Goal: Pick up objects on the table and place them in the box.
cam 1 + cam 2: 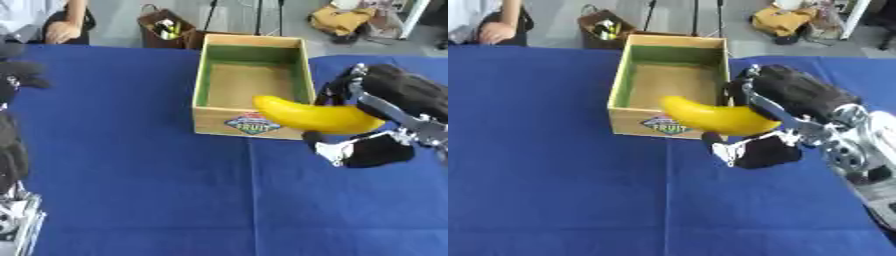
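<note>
A yellow banana [315, 117] hangs in the air over the near right corner of the wooden box [251, 50], its tip pointing left across the front wall. My right hand [376, 122] is shut on the banana's right end, with fingers above and the thumb below. The box stands open at the far middle of the blue table, green inside, with a fruit label on its front; its floor looks bare. My left hand [12, 150] shows dark along the left edge, away from the box.
The blue cloth [131, 165] covers the whole table in front of and left of the box. Behind the table's far edge stand a brown bag [164, 27] and a yellow bundle [341, 20]. A person sits at the far left.
</note>
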`<state>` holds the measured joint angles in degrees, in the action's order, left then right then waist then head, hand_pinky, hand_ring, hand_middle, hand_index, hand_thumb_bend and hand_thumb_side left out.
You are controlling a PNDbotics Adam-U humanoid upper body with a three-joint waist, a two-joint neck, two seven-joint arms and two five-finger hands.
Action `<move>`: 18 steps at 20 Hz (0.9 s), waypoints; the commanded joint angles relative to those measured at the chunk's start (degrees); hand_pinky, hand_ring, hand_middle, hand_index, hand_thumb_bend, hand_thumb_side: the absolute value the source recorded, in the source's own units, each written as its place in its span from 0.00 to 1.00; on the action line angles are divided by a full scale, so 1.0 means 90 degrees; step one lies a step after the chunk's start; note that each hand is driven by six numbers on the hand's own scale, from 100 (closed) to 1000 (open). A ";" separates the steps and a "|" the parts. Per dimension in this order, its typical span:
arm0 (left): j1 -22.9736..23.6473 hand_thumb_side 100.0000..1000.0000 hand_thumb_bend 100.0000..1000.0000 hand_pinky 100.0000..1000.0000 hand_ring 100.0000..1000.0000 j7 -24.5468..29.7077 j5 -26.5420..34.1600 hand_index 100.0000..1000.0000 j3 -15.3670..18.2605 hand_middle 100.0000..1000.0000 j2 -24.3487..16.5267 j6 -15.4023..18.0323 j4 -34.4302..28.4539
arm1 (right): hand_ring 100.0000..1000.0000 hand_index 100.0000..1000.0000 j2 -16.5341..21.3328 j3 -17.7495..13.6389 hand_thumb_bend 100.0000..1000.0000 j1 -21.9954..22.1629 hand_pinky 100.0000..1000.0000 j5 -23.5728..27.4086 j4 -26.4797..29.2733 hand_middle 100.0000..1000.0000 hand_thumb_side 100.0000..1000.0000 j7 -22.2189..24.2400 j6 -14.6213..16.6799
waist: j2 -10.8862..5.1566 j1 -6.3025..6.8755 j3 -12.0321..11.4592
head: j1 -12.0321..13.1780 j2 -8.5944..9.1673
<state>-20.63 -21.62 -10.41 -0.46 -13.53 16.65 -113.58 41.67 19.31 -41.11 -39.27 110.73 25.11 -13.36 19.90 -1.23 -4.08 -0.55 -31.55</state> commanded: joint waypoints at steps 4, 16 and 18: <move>-0.0089 1.00 0.00 0.43 0.53 0.0065 0.0015 0.75 -0.0054 0.59 -0.0022 0.0000 -0.0113 | 0.58 0.43 0.0129 -0.0286 0.00 -0.0373 0.59 0.0125 -0.0444 0.29 0.46 -0.0268 -0.0173 | -0.0035 -0.0024 -0.0117 | -0.0122 0.0196; -0.0190 1.00 0.00 0.43 0.53 0.0142 0.0051 0.75 -0.0124 0.59 0.0025 -0.0007 -0.0113 | 0.57 0.42 0.0145 -0.0589 0.00 -0.0957 0.59 0.0097 -0.1408 0.29 0.46 -0.0895 -0.0354 | 0.0235 -0.0131 -0.0398 | -0.0265 0.0420; -0.0213 1.00 0.00 0.43 0.53 0.0149 0.0056 0.75 -0.0130 0.59 0.0029 -0.0002 -0.0113 | 0.57 0.42 0.0141 -0.0631 0.00 -0.1056 0.59 0.0095 -0.1556 0.29 0.46 -0.0975 -0.0371 | 0.0287 -0.0151 -0.0459 | -0.0289 0.0448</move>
<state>-21.83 -20.50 -10.06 -1.49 -13.02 16.49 -113.58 41.64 14.78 -49.42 -38.67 97.12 17.03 -16.60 23.74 -2.70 -8.32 -2.91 -28.38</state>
